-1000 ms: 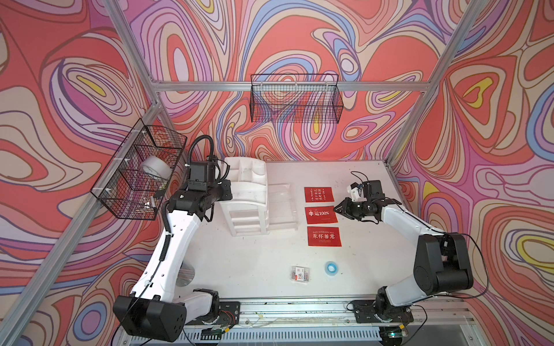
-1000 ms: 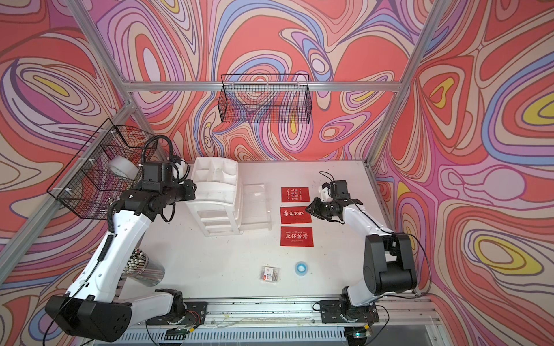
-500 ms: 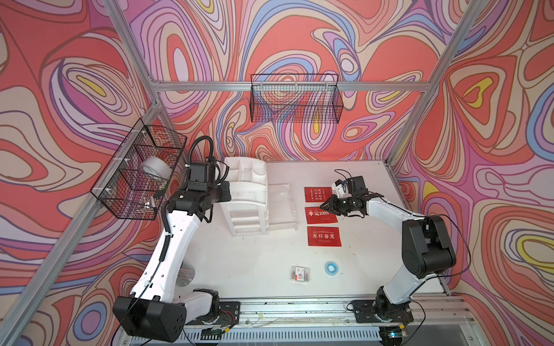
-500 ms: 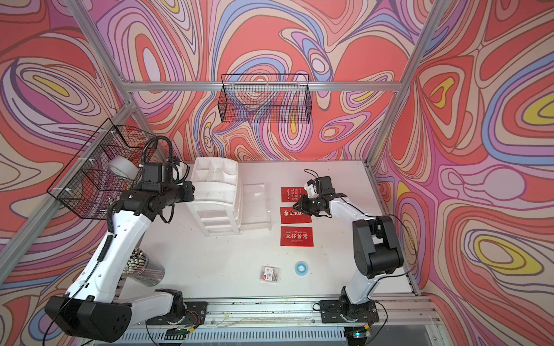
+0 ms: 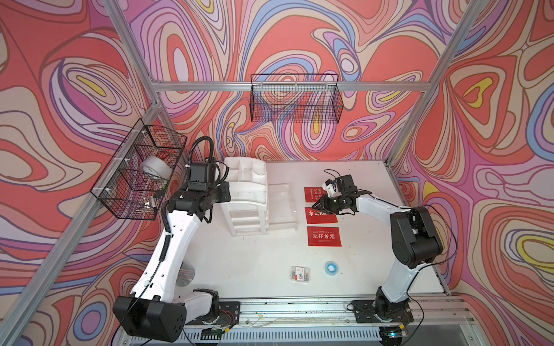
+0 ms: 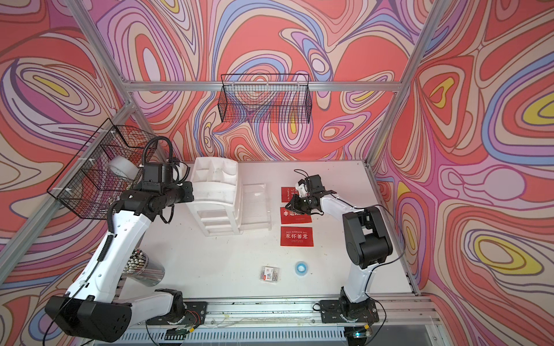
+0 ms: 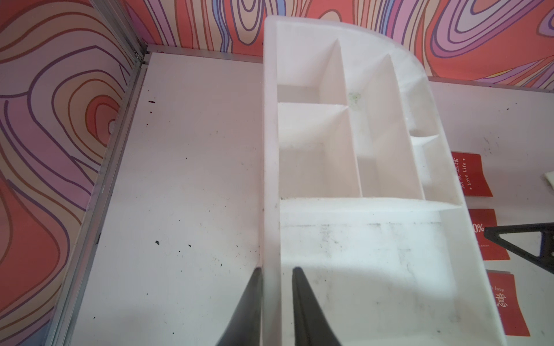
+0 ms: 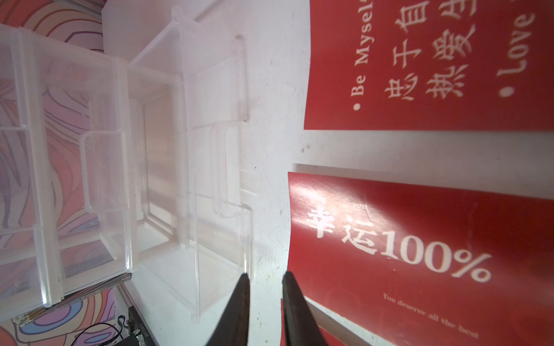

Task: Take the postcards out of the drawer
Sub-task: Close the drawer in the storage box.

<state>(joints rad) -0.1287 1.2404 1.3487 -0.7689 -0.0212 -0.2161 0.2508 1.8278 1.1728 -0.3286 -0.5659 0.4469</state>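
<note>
Three red postcards lie flat in a row on the white table, right of the drawer: the far one [image 5: 311,194], the "100%" one [image 5: 320,218] and the near one [image 5: 324,236]. The clear drawer [image 5: 281,206] stands pulled out of the white organizer [image 5: 245,185] and looks empty. My right gripper [image 8: 265,274] hovers low over the bare strip between the drawer front [image 8: 221,167] and the "100%" card [image 8: 419,254], jaws slightly open, holding nothing. My left gripper [image 7: 277,269] straddles the organizer's side wall [image 7: 271,179], one finger against it, a thin gap at the other.
A wire basket [image 5: 138,176] holding a tape roll hangs on the left wall, another [image 5: 295,99] on the back wall. A small clear packet [image 5: 299,274] and a blue ring [image 5: 331,267] lie near the front. A cup of sticks [image 6: 144,266] stands behind my left arm.
My right arm has swung left a little from the cards' right edge, over the cards, towards the drawer front. My left jaws have narrowed around the organizer's wall.
</note>
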